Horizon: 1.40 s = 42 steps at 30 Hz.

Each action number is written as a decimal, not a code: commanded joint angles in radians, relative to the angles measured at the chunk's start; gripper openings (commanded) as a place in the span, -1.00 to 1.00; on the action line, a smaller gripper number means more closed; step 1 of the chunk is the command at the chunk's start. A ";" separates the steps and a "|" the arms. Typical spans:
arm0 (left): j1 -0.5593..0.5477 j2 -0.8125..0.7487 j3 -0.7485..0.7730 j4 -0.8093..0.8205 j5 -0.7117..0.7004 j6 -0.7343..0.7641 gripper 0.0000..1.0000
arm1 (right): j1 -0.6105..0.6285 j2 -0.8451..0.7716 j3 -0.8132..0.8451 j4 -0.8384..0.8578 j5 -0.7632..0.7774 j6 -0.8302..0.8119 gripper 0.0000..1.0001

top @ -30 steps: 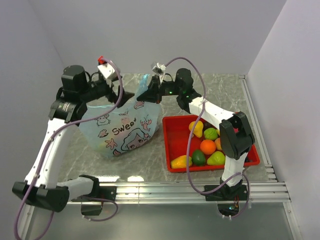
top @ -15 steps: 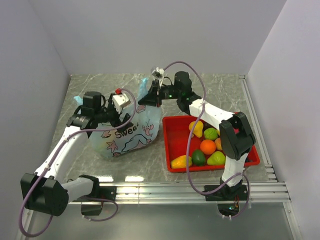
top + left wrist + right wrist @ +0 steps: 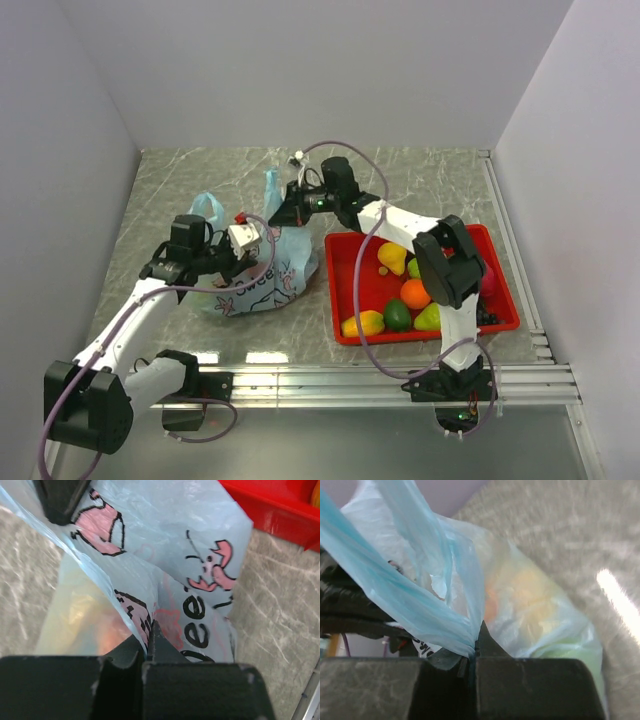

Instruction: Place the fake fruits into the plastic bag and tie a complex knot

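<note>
Plastic bag (image 3: 290,270) lies on the table (image 3: 180,180) beside the red tray (image 3: 345,280) of fake fruits (image 3: 415,293). Your left jaws are clamped on its printed side, your right jaws on a handle (image 3: 395,597).

Red rectangular tray (image 3: 348,272) flat on the right half of a grey marbled counter (image 3: 180,185), low-walled and set slightly askew. Silver metal rail (image 3: 320,380) along the near edge, with slotted tracks down the right side too. Plain pale walls (image 3: 300,70) at the back and on both sides. Two bright glints (image 3: 268,357) on the stone by the rail. In the left wrist view, a tray corner (image 3: 270,505) at top right above veined stone.
</note>
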 commanded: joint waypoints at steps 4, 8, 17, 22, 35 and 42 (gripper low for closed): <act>0.003 -0.001 -0.092 0.045 0.007 -0.016 -0.99 | -0.002 0.046 0.060 -0.156 0.236 0.035 -1.00; 0.003 0.013 -0.134 0.071 -0.016 -0.023 -0.99 | 0.009 0.085 0.090 -0.261 0.311 0.001 -1.00; 0.001 -0.085 0.155 -0.086 0.102 -0.182 0.36 | 0.046 0.102 0.172 -0.393 0.315 -0.094 -1.00; 0.001 -0.120 0.424 -0.168 0.081 -0.456 0.82 | 0.058 0.084 0.167 -0.400 0.307 -0.140 -1.00; 0.098 -0.243 0.431 -0.181 -0.384 -0.558 0.99 | 0.070 0.050 0.133 -0.403 0.305 -0.231 -1.00; 0.122 -0.231 0.347 -0.083 -0.439 -0.440 0.99 | 0.080 0.032 0.110 -0.394 0.281 -0.300 -1.00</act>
